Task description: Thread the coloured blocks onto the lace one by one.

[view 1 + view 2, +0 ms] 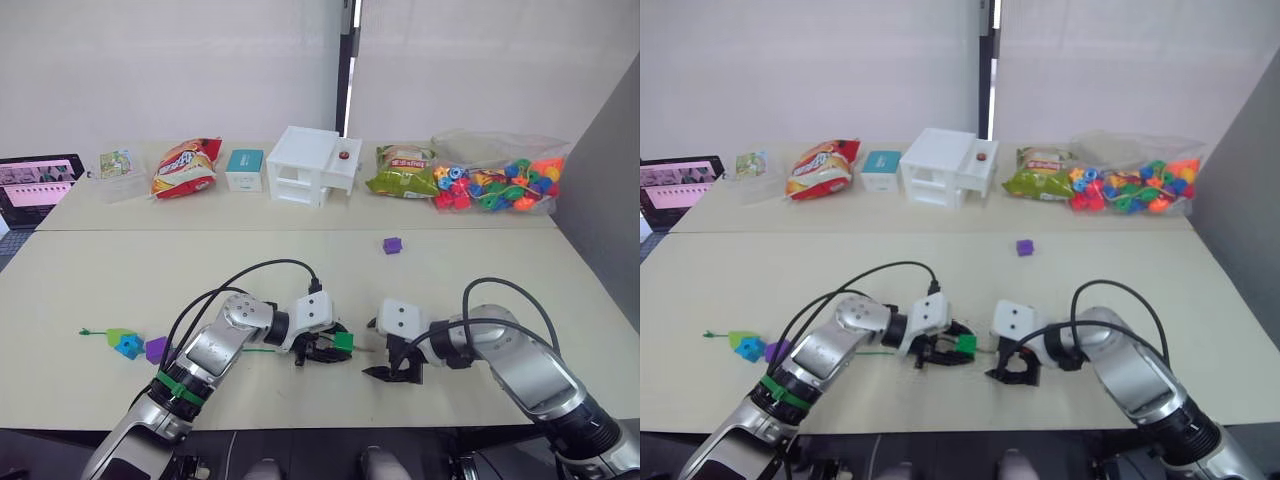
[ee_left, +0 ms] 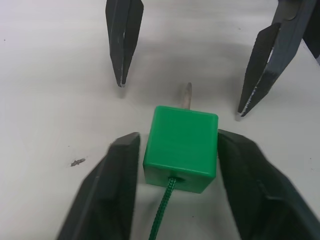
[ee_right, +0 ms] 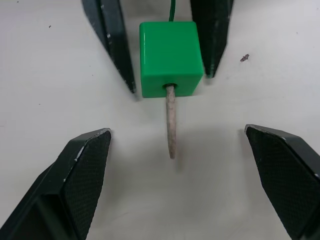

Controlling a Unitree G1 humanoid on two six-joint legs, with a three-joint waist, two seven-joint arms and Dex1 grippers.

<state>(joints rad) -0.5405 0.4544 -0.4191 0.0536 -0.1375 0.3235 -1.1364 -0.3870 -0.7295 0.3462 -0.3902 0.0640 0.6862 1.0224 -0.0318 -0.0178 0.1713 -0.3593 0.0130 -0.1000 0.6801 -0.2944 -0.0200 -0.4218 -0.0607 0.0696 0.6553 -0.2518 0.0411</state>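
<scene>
A bright green cube [image 2: 181, 145] lies on the table, strung on the green lace [image 2: 161, 217]. The lace's stiff tip [image 3: 171, 125] pokes out of the cube's far hole. My left gripper [image 1: 330, 346] is open, its fingers close on either side of the cube with thin gaps. My right gripper [image 1: 395, 372] faces it, wide open, with the lace tip lying between its fingers untouched. To the left, the lace runs through a purple cube [image 1: 155, 348], a blue flower bead [image 1: 128, 348] and a lime wedge [image 1: 119, 336], ending in a knotted tail [image 1: 86, 331]. Another purple cube [image 1: 392, 245] lies loose farther back.
Along the far table edge stand a clear box [image 1: 118, 172], a red snack bag [image 1: 185, 166], a teal box [image 1: 244, 168], a white drawer unit [image 1: 308, 165], a green snack bag [image 1: 400, 172] and a clear bag of mixed beads [image 1: 498, 182]. A screen [image 1: 35, 187] is at far left.
</scene>
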